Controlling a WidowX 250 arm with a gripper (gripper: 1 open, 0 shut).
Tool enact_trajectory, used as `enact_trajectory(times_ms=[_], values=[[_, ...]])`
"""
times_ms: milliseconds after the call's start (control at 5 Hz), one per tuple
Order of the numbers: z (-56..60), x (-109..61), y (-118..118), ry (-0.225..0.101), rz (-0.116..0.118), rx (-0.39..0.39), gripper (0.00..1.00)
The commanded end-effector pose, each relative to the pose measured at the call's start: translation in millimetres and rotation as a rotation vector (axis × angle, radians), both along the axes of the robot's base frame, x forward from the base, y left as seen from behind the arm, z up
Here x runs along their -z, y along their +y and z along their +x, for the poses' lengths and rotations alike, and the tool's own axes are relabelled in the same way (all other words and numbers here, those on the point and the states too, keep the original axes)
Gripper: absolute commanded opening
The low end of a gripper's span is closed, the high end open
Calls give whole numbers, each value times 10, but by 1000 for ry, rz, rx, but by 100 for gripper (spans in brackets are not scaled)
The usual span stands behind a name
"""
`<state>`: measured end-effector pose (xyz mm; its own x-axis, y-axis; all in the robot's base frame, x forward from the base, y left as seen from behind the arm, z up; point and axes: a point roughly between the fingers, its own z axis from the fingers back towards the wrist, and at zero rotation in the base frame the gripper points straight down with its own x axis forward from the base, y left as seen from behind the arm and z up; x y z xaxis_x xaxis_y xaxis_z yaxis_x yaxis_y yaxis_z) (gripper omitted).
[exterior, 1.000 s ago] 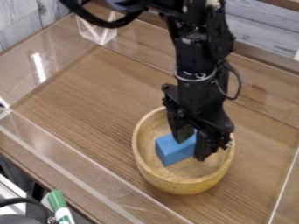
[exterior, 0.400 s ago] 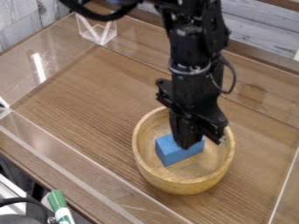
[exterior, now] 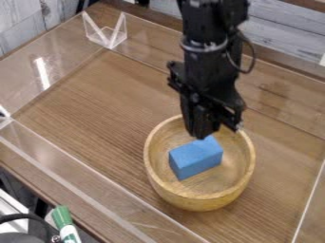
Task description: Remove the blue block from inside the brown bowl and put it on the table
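The blue block (exterior: 193,158) lies inside the brown bowl (exterior: 165,182), which stands on the table (exterior: 102,104) at the front right. My black gripper (exterior: 211,131) points straight down over the bowl's far half. Its fingertips hang just above the block's far edge. The dark fingers blend together, so I cannot tell how wide the jaws stand or whether they touch the block. Most of the block shows in front of and below the fingers.
Clear acrylic walls (exterior: 51,66) edge the tabletop on the left and front. A small clear stand (exterior: 105,28) sits at the back left. A green and white object (exterior: 57,223) lies outside the front wall.
The gripper has risen out of the bowl, from down around the block to above it. The block stays where it was in the bowl.
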<state>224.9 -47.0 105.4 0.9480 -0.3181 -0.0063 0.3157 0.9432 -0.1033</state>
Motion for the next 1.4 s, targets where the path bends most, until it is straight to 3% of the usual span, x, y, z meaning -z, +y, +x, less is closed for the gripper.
enact_trajectory(times_ms=[0,1200], values=[[98,-142,17,-75,-2,16,100],[72,370,-73,-71,22,48,100]])
